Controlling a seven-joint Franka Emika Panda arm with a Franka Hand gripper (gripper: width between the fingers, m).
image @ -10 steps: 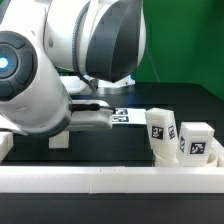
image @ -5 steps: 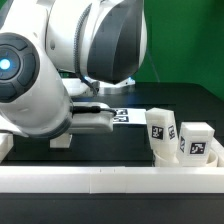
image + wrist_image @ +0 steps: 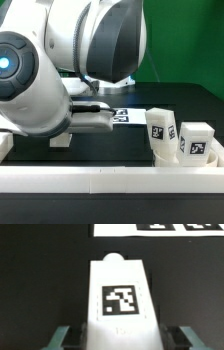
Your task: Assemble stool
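Note:
In the wrist view a white blocky stool leg [image 3: 120,297] lies lengthwise on the black table, its black-and-white tag facing up. My gripper [image 3: 124,338] straddles its near end, with one teal finger [image 3: 66,337] on each side, shut on the leg. In the exterior view the arm's bulky white links [image 3: 60,80] partly hide the gripper and this leg. Two more tagged legs [image 3: 160,127] [image 3: 196,141] stand upright at the exterior view's right. The round seat is beneath them.
The marker board [image 3: 160,228] lies just beyond the held leg's far tip and shows in the exterior view too, as the marker board [image 3: 128,116]. A long white border rail [image 3: 110,180] runs along the front. A green backdrop stands behind.

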